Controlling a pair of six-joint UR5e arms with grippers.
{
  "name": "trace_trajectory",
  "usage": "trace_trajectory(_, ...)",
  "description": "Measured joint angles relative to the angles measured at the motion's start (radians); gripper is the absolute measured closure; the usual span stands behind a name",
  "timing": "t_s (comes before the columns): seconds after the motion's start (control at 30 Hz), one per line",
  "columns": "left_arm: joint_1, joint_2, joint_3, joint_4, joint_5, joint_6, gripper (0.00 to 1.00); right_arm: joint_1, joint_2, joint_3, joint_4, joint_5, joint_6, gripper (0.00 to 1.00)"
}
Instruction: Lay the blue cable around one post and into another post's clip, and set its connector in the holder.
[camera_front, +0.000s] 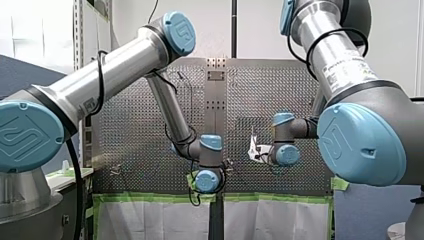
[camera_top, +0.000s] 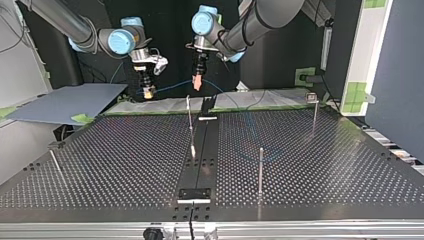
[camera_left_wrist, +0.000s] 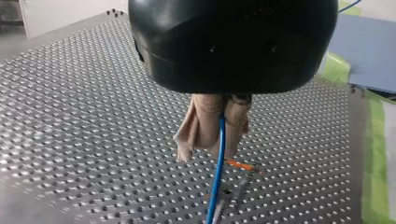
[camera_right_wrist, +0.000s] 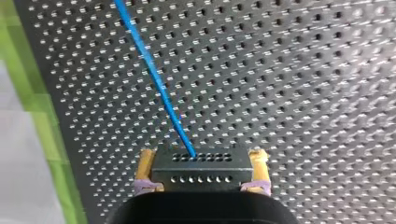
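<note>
Two holds | left gripper (camera_left_wrist: 212, 147) pinched on blue cable (camera_left_wrist: 218, 163) | right gripper (camera_right_wrist: 201, 162) clamped on its connector (camera_right_wrist: 198, 173) | both raised over bench (camera_top: 125, 165) edge | advice: span taut, slow descent beside post (camera_top: 260, 167)

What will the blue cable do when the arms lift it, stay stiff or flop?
Probably flop: the blue cable is thin and hangs down loosely from my left gripper. It seems light, since a fingertip pinch holds it up. Its connector looks boxy and rigid, so that end should not bend.
</note>
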Motion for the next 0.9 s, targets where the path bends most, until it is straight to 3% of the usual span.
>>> trace_trajectory(0.37,0.014,-0.041,0.07,-0.017,0.02,0.008,1.0,-0.004,0.036,-0.012,-0.028,-0.012,0.001,1.0)
trace_trajectory(0.73,0.038,-0.043,0.086,-0.037,0.018,0.019,1.0,-0.028,0.081,-0.037,-0.034,-0.031,0.004,1.0)
trace_trajectory(0.9,0.06,-0.07,0.097,-0.044,0.02,0.034,1.0,-0.043,0.089,-0.044,-0.039,-0.032,0.007,1.0)
